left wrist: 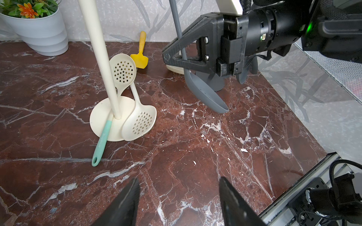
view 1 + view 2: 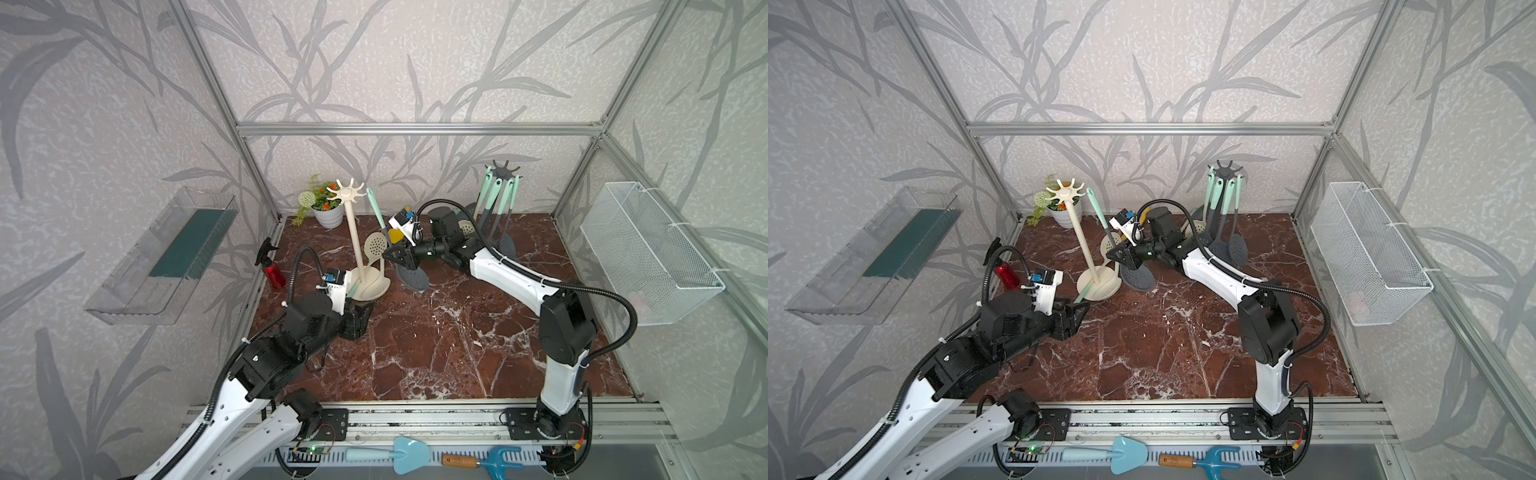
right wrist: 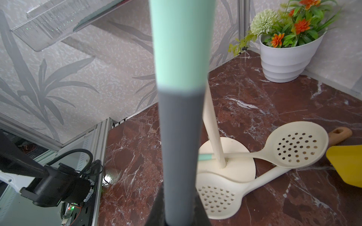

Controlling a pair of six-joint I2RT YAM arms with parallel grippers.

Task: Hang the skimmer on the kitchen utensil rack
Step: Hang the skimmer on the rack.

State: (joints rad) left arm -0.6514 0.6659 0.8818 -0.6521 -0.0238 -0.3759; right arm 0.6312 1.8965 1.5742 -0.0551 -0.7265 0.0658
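Right claw (image 2: 388,253) is pressed onto the grey shaft of the skimmer (image 2: 411,276), just below its mint handle. Left claw (image 1: 178,187) stands spread, well above the tabletop (image 2: 436,353).

Containers:
- The wire basket (image 2: 648,249) on the right wall shows a faint pink shape through the mesh; I cannot tell what it is.
- The clear tray (image 2: 162,257) on the left wall carries a dark green mat (image 2: 187,245).
- The white pot (image 2: 330,214) holds flowers.

The skimmer hangs head-down and tilted from the right claw. Its perforated head hangs clear of the tabletop. Its handle tip rises just beside the hooked crown of the cream utensil rack (image 2: 357,245). Two cream skimmers (image 1: 141,121) lie against that rack's base. The dark rack (image 2: 503,170) at the back carries mint-handled utensils.

The right arm reaches out, forearm near level, claw pointing toward the cream rack. The left arm is bent, its claw aimed at the rack's base.
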